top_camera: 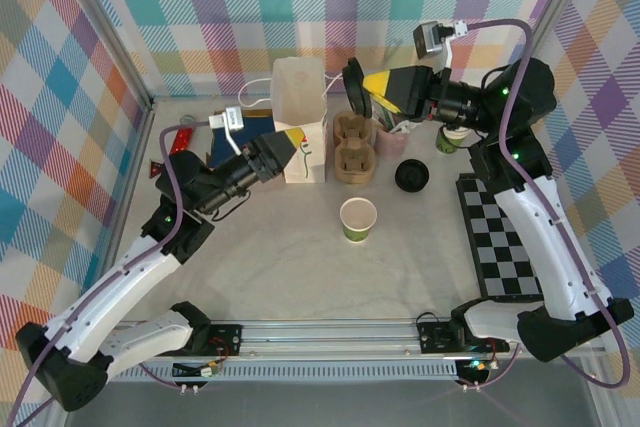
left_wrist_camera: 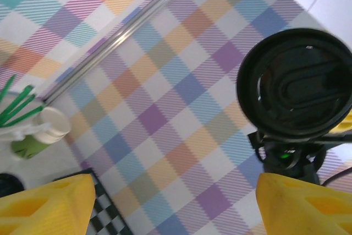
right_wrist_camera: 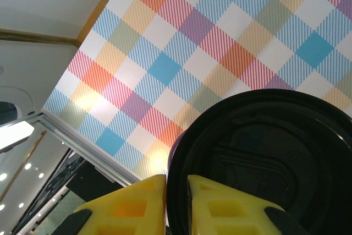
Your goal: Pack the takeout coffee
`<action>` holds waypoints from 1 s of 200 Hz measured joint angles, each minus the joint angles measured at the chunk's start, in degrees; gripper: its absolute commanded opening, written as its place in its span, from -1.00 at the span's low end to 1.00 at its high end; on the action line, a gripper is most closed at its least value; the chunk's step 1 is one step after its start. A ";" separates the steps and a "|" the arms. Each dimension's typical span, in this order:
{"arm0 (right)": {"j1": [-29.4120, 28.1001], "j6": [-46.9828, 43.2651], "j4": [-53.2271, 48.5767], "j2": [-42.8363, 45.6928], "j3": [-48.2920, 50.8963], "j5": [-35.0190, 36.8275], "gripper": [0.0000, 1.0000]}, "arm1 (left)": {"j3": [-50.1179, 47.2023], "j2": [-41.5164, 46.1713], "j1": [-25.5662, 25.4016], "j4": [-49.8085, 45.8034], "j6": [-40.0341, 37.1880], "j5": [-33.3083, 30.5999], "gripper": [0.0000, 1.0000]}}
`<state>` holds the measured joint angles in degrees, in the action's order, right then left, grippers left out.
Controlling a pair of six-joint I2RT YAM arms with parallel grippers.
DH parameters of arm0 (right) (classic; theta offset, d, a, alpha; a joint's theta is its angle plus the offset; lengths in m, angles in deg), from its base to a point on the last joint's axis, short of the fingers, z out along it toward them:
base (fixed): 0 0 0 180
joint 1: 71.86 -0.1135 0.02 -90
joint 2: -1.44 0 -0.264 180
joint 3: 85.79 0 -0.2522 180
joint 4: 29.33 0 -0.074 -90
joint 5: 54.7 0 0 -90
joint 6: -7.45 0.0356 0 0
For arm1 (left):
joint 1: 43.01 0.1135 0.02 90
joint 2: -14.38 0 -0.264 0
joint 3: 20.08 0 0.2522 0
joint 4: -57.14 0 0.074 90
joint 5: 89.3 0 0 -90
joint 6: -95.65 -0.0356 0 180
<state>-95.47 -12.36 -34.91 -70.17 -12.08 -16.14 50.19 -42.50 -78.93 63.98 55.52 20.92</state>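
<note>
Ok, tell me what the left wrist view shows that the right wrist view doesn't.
Left wrist, not right wrist: a white-and-green cup beside green sticks, a corner of the checkered mat, and the left fingers apart, holding nothing. Right wrist, not left wrist: the right fingers clamping the black lid by its rim, and ceiling lights at the far left. Both: that lid and the plaid wall.

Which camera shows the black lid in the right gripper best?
Left wrist: the whole round lid faces it. Right wrist is too close, cropping the lid held in the right gripper. Top external catches the lid nearly edge-on.
</note>
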 measured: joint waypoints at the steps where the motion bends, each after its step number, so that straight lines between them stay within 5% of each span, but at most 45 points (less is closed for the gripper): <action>1: 0.00 0.04 0.07 0.02 0.09 0.00 -0.66 | 0.00 -0.15 0.00 0.35 0.17 0.09 0.54; 62: -1.38 4.63 5.70 0.42 4.28 1.09 -0.68 | 0.11 -13.81 -0.98 23.23 10.93 4.39 0.54; 200: -5.38 12.13 19.93 -1.14 6.56 5.27 -0.70 | 2.69 -19.19 -2.56 45.64 20.70 5.84 0.58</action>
<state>-100.85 -0.23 -14.97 -71.31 -5.53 -10.87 52.88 -61.70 -81.49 109.62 76.22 26.76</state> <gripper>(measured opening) 0.152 0.791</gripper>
